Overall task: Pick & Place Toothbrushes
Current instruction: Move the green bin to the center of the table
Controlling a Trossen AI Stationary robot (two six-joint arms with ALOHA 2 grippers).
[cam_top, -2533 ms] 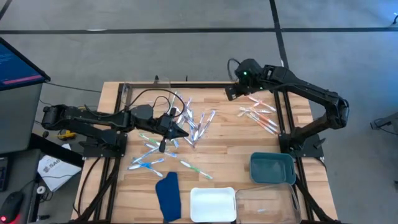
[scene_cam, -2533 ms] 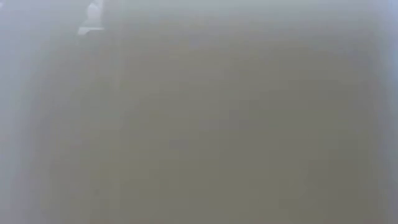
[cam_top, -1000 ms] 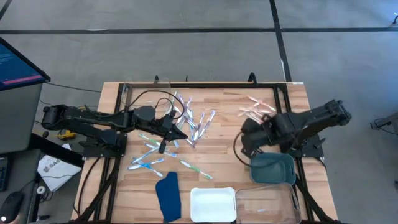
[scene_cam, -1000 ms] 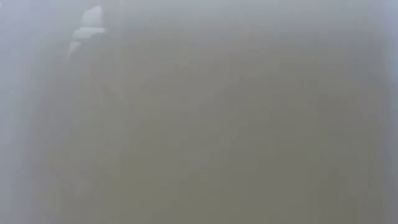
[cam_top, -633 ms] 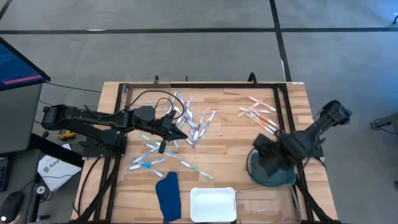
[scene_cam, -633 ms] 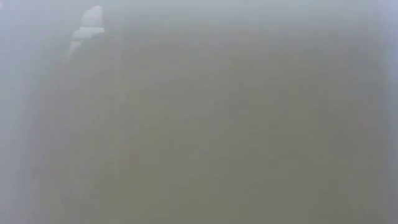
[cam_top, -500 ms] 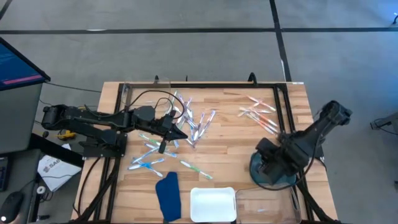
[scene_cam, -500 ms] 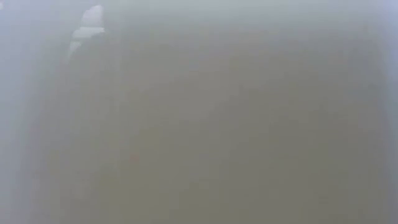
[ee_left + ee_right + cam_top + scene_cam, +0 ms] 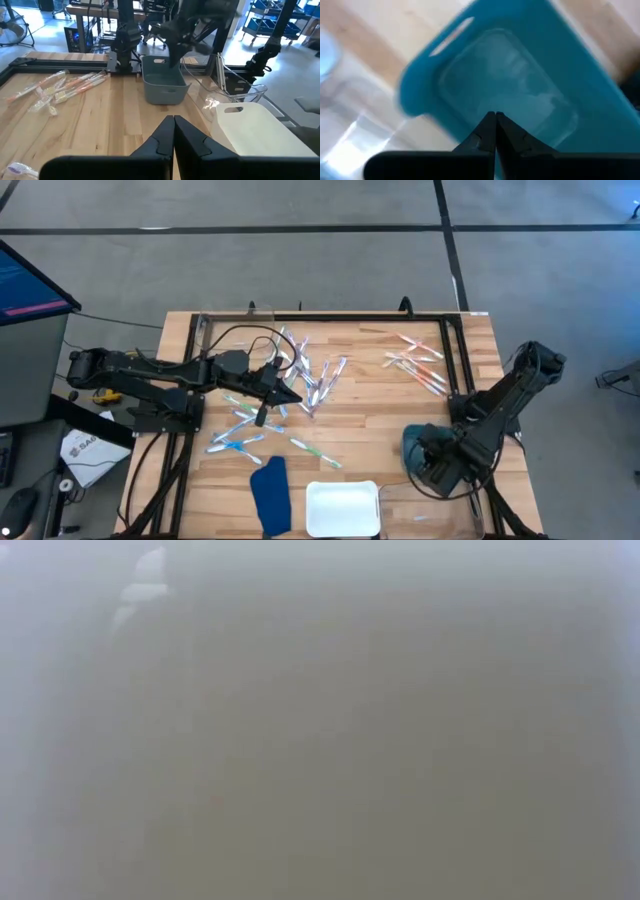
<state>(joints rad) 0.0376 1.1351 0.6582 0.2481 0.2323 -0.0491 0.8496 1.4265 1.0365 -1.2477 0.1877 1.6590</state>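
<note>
Your right tool [image 9: 432,467] hangs over teal bin [image 9: 415,445], fingers pressed together, nothing between them. Left tool [image 9: 290,397] clenched too, high above toothbrushes [image 9: 312,380] scattered mid-desk; second bunch [image 9: 415,365] lies near desk's [image 9: 365,420] far right. Dark blue cloth [image 9: 270,495], white tray [image 9: 342,508], clear tray [image 9: 430,515] line near edge. Right wrist view alone shows bin interior [image 9: 505,95]; low view is blank haze.

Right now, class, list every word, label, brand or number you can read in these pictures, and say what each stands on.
No text can be read.
White paper on the floor left of the table: dark print, too small to read.
Monitor: coloured lines, illegible.
Low view: only blur.
</note>
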